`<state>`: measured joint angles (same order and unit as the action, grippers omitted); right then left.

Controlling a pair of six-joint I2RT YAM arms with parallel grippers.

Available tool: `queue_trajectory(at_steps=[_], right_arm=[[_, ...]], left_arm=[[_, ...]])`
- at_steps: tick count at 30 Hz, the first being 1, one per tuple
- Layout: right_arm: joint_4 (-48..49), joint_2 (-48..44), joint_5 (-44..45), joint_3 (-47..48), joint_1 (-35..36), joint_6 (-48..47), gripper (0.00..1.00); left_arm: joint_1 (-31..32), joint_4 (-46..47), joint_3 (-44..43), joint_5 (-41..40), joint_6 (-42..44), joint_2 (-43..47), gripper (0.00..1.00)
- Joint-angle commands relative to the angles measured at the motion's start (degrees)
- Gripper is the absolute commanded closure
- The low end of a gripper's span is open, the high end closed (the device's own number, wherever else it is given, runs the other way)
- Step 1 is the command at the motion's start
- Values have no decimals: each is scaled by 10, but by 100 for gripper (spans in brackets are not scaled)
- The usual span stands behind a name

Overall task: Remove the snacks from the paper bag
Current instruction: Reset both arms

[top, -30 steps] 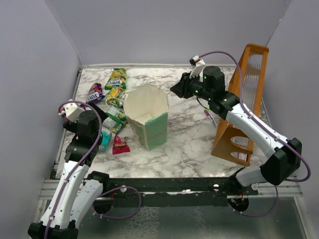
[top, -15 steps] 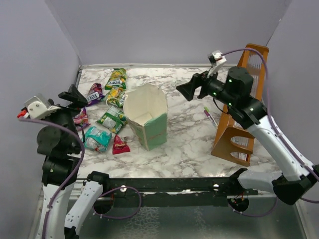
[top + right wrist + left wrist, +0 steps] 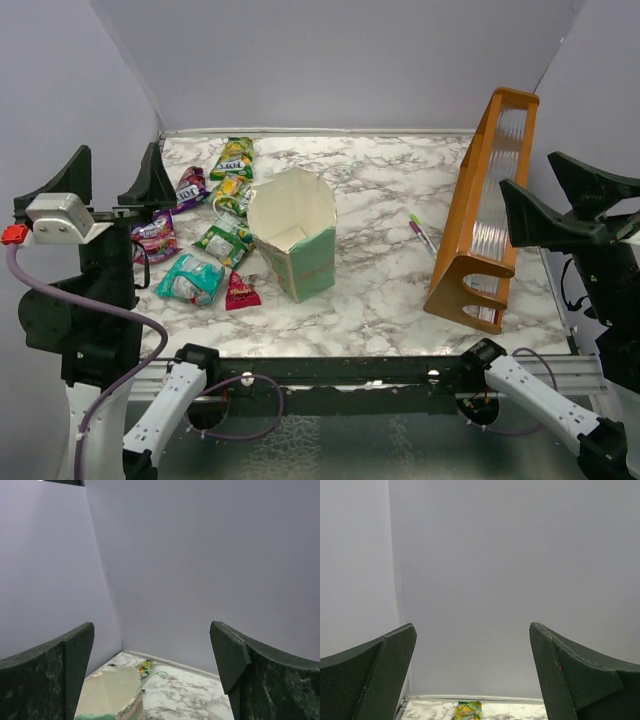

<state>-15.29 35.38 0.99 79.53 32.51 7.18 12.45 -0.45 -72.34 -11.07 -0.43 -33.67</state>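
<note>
The small shiny crinkly snack packets (image 3: 226, 238) are lying out on the white-and-grey marbled tabletop (image 3: 380, 290), spread in a loose cluster just left of the mint-green paper bag (image 3: 312, 268). A green-yellow packet (image 3: 234, 157) is sitting farthest back, near the rear wall. A purple packet (image 3: 190, 186) and a pink packet (image 3: 157, 236) are lying toward the left edge. A teal packet (image 3: 190, 279) and a small red packet (image 3: 241, 291) are resting nearest the arms, the red one just beside the bag's foot. The bag is standing upright near the middle of the tabletop, its mouth gaping open and its cream-white inside showing.

Right of the bag a thin pink and green pen (image 3: 422, 233) is lying on the marble, and beyond it a tall orange-brown wooden rack (image 3: 458, 240) is standing near the right edge.

The left hand (image 3: 110, 180) is hanging high over the left edge, its fingers spread wide apart and holding nothing. Its wrist camera is facing the plain grey wall (image 3: 520, 555), with the green-yellow packet peeking in at the bottom. The right hand (image 3: 530, 175) is hovering high at the right side, beside the rack, its fingers likewise wide apart and empty.
</note>
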Motion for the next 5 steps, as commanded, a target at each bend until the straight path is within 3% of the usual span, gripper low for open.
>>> queue_trajectory(at_steps=[1, 5], right_arm=[[-25, 9, 90, -14, -2, -17, 1], [-31, 8, 100, -21, -2, -15, 1]], left_arm=[[1, 4, -7, 46, 18, -13, 1], [0, 3, -7, 49, 15, -18, 1]])
